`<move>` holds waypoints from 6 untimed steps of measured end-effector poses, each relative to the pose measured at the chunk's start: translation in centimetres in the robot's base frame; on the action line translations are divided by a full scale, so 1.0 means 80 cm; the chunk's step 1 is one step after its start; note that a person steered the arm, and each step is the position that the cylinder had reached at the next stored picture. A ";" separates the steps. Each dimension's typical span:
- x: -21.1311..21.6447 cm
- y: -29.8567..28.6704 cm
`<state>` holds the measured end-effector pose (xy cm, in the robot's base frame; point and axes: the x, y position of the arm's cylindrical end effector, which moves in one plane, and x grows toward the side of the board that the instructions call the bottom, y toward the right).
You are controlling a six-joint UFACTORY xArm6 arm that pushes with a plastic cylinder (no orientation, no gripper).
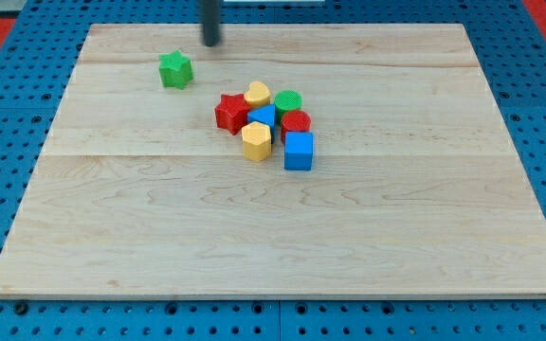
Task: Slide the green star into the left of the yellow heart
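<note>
The green star [174,70] lies alone near the view's top left of the wooden board. The yellow heart [258,94] sits to its right, at the top of a tight cluster of blocks, touching the red star [230,113] below-left of it. My tip [212,42] is at the view's top, above and to the right of the green star, apart from it, and up-left of the yellow heart.
The cluster also holds a green cylinder [288,101], a red cylinder [296,122], a blue block [263,116], a yellow hexagon [256,141] and a blue cube [299,151]. The wooden board [282,237] lies on a blue pegboard.
</note>
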<state>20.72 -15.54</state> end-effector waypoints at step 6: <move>0.133 0.064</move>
